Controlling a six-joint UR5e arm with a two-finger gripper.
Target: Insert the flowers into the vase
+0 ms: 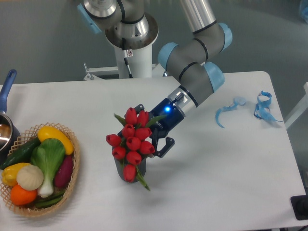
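The flowers (131, 143), a bunch of red tulip buds with green leaves, stand in the vase (119, 168) near the middle of the table. The vase is small and dark grey, and the bunch hides most of it; one bud and a leaf hang over its front. My gripper (146, 132) reaches in from the upper right, right behind the bunch. Its fingers are spread wide: one finger (163, 145) shows at the bunch's right side, the other (139, 107) at its top. The buds cover the fingertips.
A wicker basket (72, 166) with colourful vegetables stands at the front left. A blue-handled pot (6, 86) is at the left edge. Blue ribbon scraps (262, 107) lie at the back right. The arm's base (131, 43) stands behind the table.
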